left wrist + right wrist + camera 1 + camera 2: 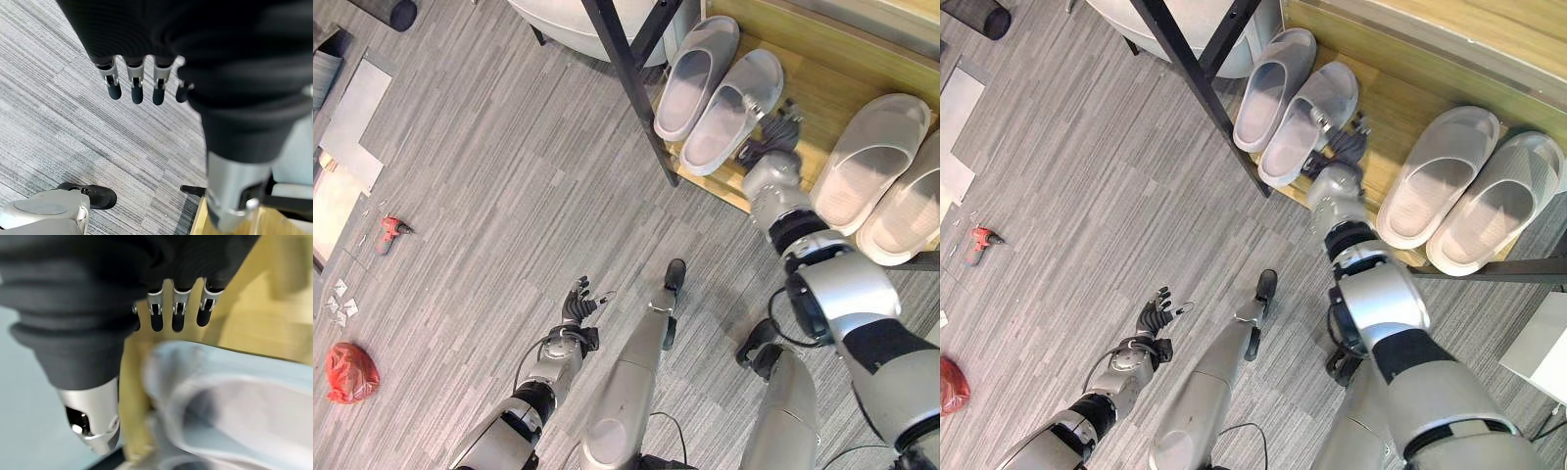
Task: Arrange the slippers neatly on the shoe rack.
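Two grey slippers (693, 76) (734, 110) lie side by side on the wooden shoe rack (822, 88), at its left end. A pair of beige-grey slippers (871, 157) (913, 211) rests further right on the same shelf. My right hand (773, 132) reaches over the shelf beside the right-hand grey slipper (234, 396), its fingers (178, 316) straight and just past the slipper's rim, holding nothing. My left hand (578, 304) hangs low over the carpet, open with fingers (137, 85) spread and nothing in it.
A black slanted rack post (631, 78) stands just left of the grey pair. A pale round base (568, 29) sits behind it. On the carpet at far left lie a red bag (350, 372), a small red tool (391, 228) and flat panels (357, 117).
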Motion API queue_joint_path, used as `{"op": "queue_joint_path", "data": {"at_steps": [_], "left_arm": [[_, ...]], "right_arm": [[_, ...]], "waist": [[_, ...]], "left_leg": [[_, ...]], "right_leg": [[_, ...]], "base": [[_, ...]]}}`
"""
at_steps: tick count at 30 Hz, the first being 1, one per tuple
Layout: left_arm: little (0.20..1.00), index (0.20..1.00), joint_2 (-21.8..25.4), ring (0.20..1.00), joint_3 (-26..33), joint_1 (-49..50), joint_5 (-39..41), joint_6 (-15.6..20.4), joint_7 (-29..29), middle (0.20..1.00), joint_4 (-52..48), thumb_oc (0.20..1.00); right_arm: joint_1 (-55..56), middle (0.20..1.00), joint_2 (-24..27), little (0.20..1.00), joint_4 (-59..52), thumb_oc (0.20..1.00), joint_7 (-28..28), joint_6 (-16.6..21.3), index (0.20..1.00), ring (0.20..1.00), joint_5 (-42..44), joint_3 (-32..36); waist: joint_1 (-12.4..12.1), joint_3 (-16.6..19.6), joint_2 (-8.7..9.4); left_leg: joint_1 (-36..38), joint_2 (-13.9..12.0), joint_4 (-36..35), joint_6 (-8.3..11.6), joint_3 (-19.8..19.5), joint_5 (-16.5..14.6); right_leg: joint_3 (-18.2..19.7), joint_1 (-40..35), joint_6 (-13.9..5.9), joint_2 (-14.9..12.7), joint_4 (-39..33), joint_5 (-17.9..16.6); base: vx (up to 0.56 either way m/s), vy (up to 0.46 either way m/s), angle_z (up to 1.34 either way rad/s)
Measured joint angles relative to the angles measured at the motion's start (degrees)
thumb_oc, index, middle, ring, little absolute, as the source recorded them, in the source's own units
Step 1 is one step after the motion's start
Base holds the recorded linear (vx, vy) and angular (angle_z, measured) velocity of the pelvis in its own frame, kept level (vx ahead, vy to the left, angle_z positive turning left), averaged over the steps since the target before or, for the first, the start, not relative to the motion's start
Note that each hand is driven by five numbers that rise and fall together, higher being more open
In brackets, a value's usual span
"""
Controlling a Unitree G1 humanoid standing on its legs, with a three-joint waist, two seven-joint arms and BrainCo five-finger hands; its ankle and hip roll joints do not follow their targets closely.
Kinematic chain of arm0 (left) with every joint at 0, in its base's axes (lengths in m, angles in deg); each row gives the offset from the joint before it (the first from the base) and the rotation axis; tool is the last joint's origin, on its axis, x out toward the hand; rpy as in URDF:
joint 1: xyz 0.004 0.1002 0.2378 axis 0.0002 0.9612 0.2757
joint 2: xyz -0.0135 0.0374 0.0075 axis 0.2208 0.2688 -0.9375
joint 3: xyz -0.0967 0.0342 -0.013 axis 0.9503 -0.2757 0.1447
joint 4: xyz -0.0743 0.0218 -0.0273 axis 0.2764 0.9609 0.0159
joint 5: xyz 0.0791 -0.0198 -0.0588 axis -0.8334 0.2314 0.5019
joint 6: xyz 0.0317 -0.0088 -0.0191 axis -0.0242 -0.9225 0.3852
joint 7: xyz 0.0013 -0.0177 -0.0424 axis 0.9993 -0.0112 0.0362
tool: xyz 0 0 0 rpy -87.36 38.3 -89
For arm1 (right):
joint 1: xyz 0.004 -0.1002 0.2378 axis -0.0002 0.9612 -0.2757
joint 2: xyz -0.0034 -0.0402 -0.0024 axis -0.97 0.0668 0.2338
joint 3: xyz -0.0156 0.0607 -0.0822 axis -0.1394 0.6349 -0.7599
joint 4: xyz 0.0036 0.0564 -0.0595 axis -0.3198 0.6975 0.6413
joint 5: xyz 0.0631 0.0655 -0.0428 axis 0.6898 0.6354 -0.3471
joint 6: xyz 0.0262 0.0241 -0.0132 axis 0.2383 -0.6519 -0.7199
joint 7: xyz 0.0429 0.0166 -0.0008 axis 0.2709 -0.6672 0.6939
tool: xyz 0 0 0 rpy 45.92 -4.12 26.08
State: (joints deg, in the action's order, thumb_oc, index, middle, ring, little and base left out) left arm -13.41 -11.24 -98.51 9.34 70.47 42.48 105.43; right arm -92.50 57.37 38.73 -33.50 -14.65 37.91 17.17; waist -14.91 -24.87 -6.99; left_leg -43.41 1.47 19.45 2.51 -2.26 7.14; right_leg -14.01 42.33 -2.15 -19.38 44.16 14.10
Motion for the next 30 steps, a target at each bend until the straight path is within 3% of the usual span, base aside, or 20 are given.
{"op": "queue_joint_path", "data": {"at_steps": [8, 14, 18, 22, 25, 26, 30], "left_arm": [[1.000, 1.000, 0.2, 1.000, 0.2, 2.6, -1.0, 0.0, -1.3, 1.000, -1.5, 1.000], [1.000, 1.000, 0.0, 1.000, 1.8, 2.9, -1.8, -0.2, -1.6, 1.000, -1.2, 1.000], [1.000, 1.000, -0.6, 1.000, 4.4, 2.5, -2.0, -0.3, -1.6, 1.000, 0.8, 1.000], [1.000, 1.000, -1.2, 1.000, 7.1, 3.6, -2.1, -1.6, -1.5, 1.000, 2.5, 1.000], [1.000, 1.000, -1.9, 1.000, 8.7, 5.6, -2.7, -2.5, -1.6, 1.000, 3.1, 1.000], [1.000, 1.000, -2.2, 1.000, 9.3, 5.8, -4.0, -2.9, -1.7, 1.000, 3.6, 1.000], [1.000, 1.000, -2.7, 1.000, 12.1, 9.5, -5.8, -4.0, -2.3, 1.000, 3.6, 1.000]], "right_arm": [[-0.5, 1.000, 2.3, 1.000, 0.4, 1.000, 1.9, -0.6, 1.000, 1.000, -1.1, -1.0], [4.8, 1.000, -1.7, 1.000, -3.3, 1.000, 2.0, -0.8, 1.000, 1.000, -5.6, -3.2], [13.5, 1.000, -5.9, 1.000, -12.3, 1.000, 2.8, -2.6, 1.000, 1.000, -12.5, -6.6], [24.6, 1.000, -7.1, 1.000, -22.6, 1.000, 4.3, -4.0, 1.000, 1.000, -18.4, -10.7], [33.0, 1.000, -7.2, 1.000, -29.4, 1.000, 6.5, -5.4, 1.000, 1.000, -22.1, -13.5], [35.6, 1.000, -6.2, 1.000, -32.5, 1.000, 7.4, -5.8, 1.000, 1.000, -23.8, -14.3], [49.9, 1.000, -3.1, 1.000, -46.4, 1.000, 11.5, -6.0, 1.000, 1.000, -29.4, -15.7]], "waist": [[0.7, 0.3, -0.52], [2.5, 0.4, -0.46], [4.5, 1.0, -0.38], [7.0, 2.9, 0.61], [8.2, 6.2, 1.84], [9.4, 6.7, 1.98], [10.5, 8.9, 3.36]], "left_leg": [[0.8, -0.1, -0.5, 0.29, 0.0, 0.7], [4.8, -0.5, -1.8, 0.03, 0.9, 0.3], [9.5, -1.8, -5.4, -0.25, 2.7, 0.4], [14.9, -2.3, -8.9, 0.06, 3.3, 1.0], [18.9, -2.6, -12.2, -0.31, 4.6, 1.5], [20.3, -2.9, -13.1, -0.37, 4.7, 1.5], [26.2, -3.7, -17.0, -0.45, 6.1, 1.7]], "right_leg": [[-0.1, -0.5, -0.21, 0.0, 0.0, 0.1], [0.3, -4.5, -0.47, 0.6, -2.4, -0.2], [1.2, -8.7, -1.40, 2.6, -7.7, -2.8], [1.2, -14.1, -2.39, 3.8, -12.7, -4.8], [1.6, -17.7, -3.10, 4.5, -16.5, -5.9], [1.5, -19.3, -3.24, 5.0, -18.2, -6.5], [1.5, -25.5, -3.66, 6.3, -24.1, -8.1]], "base": [[0.00, 0.000, 0.00], [0.02, 0.004, -0.06], [0.00, 0.018, -0.27], [0.09, -0.004, -0.17], [0.10, -0.039, -0.21], [0.10, -0.059, -0.15], [0.07, -0.054, -0.18]]}}
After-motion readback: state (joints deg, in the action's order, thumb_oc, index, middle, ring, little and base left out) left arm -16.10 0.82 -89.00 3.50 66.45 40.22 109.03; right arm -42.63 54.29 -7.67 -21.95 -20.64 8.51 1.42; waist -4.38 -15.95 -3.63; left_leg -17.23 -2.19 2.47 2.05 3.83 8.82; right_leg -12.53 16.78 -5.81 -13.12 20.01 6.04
